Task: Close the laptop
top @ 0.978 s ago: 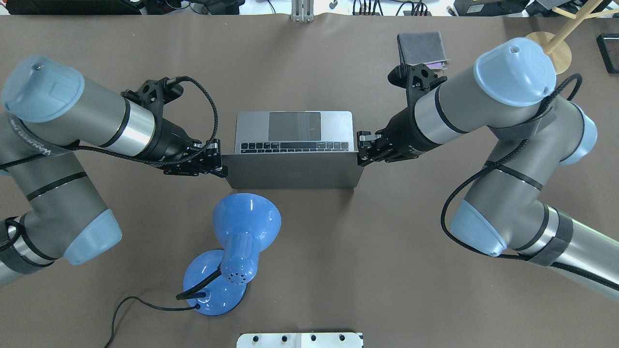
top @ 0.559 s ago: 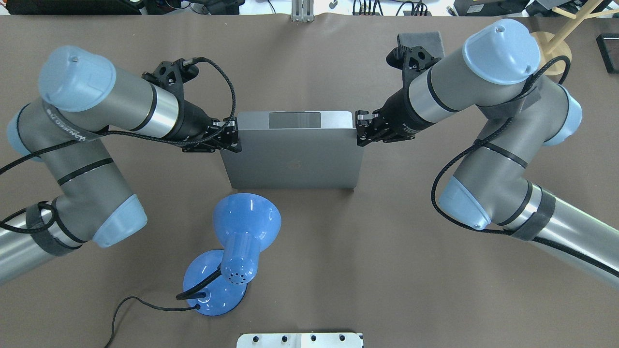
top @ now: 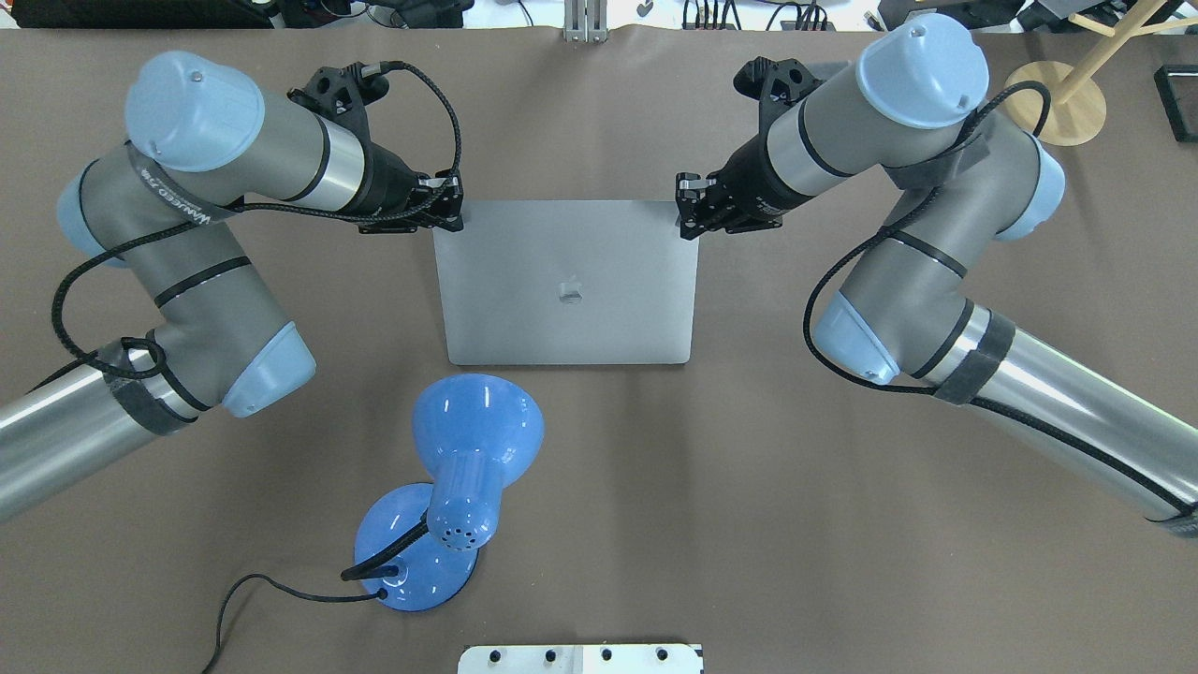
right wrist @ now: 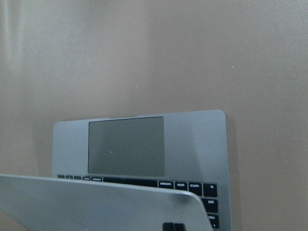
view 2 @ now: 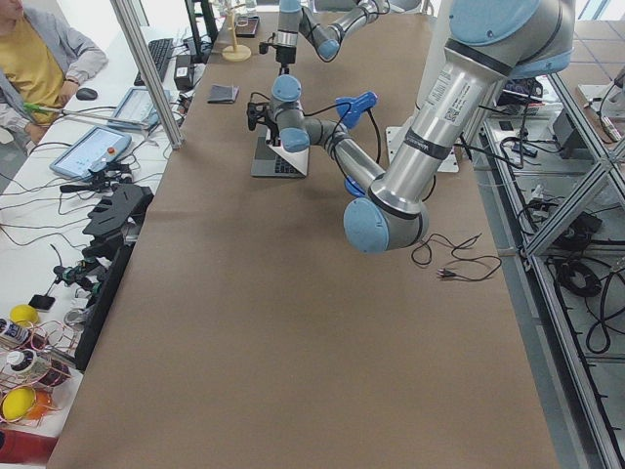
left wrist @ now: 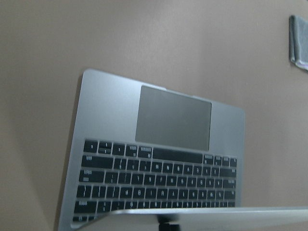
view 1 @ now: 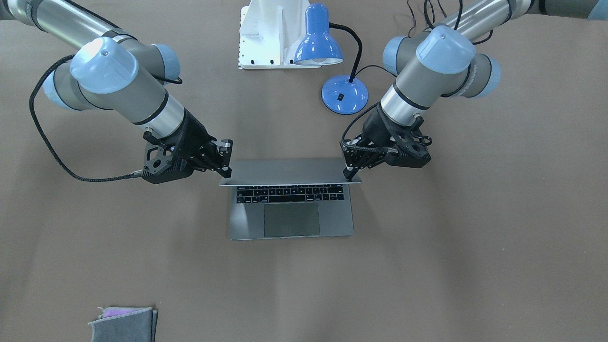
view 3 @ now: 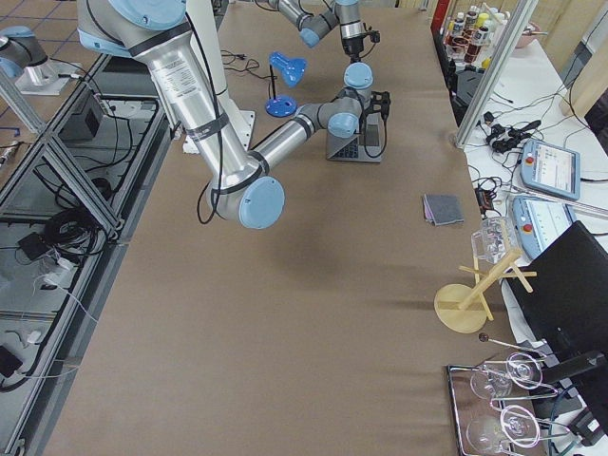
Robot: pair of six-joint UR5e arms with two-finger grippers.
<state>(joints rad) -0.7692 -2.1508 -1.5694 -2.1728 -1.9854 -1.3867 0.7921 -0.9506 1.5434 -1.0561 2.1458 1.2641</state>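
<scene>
The space-grey laptop [top: 599, 318] sits mid-table with its lid [view 1: 285, 169] tilted about halfway down over the base. The keyboard [view 1: 289, 194] and trackpad still show in the front-facing view. From overhead the lid and its apple logo hide the base. My left gripper [top: 453, 212] is shut, its tips against the lid's free-edge corner on my left, also seen in the front-facing view [view 1: 350, 172]. My right gripper [top: 689, 210] is shut against the opposite corner [view 1: 226, 170]. Both wrist views look past the lid's edge [left wrist: 202, 216] [right wrist: 96, 202] at the trackpad.
A blue desk lamp [top: 468, 468] with a black cord stands just behind the laptop, on the robot's side. A grey felt pouch [view 1: 123, 324] lies far across the table on my right. A wooden stand [top: 1059, 103] is at the far right. A white mounting plate [top: 580, 659] is at the near edge.
Both grippers have moved away from the robot with the lid's top edge. The lid has swung down; overhead it now hides the keyboard and trackpad and shows its logo.
</scene>
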